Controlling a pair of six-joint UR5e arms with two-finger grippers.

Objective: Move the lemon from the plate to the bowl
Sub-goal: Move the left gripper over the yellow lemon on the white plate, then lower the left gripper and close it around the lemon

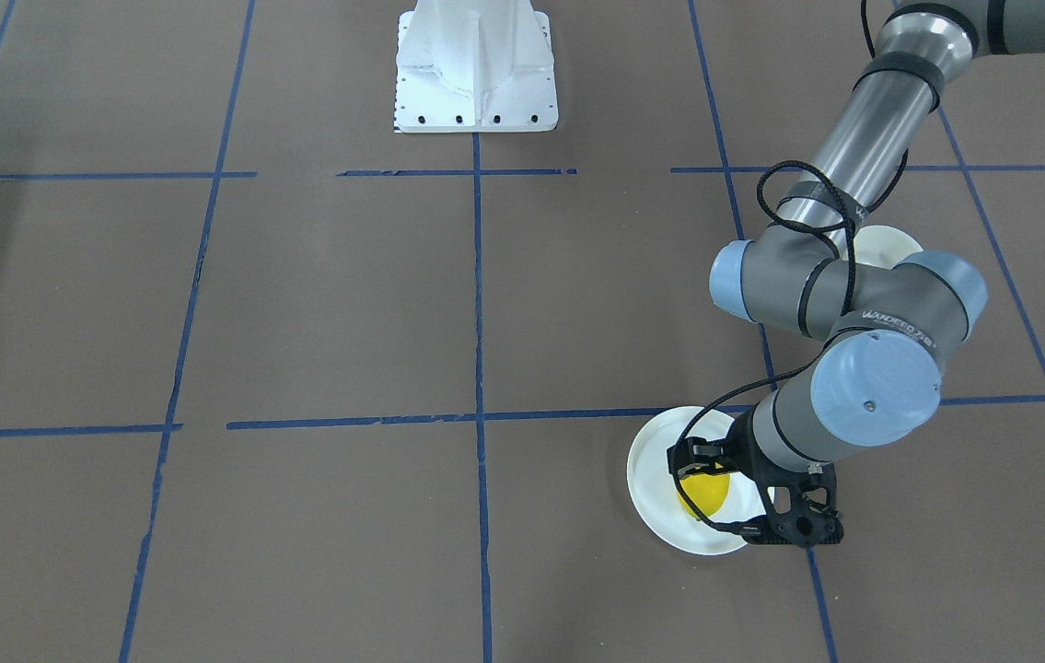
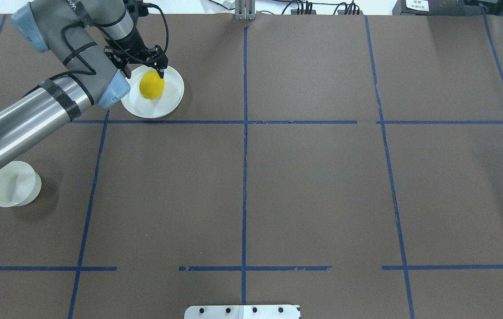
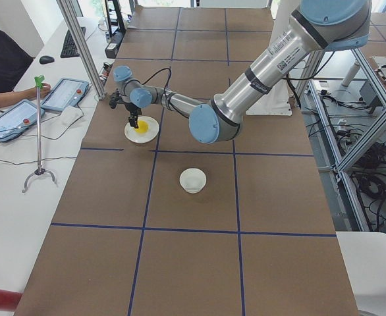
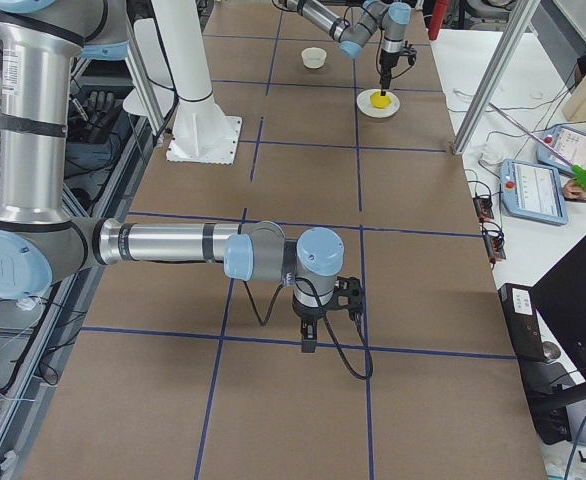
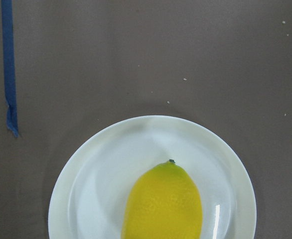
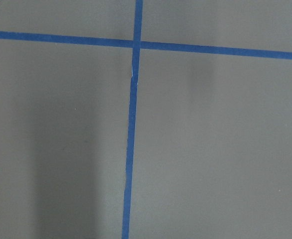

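Observation:
The yellow lemon lies on the flat white plate at the far left of the table. It also shows in the front-facing view and in the left wrist view, on the plate. My left gripper is open, its fingers still above the lemon. The small deep white bowl stands empty nearer the robot, partly under the left forearm. My right gripper points down at bare table far from both dishes; I cannot tell whether it is open or shut.
The white robot base mount stands at the robot's edge of the table. Blue tape lines grid the brown surface. Beyond the far edge are a metal post, operator tablets and a person.

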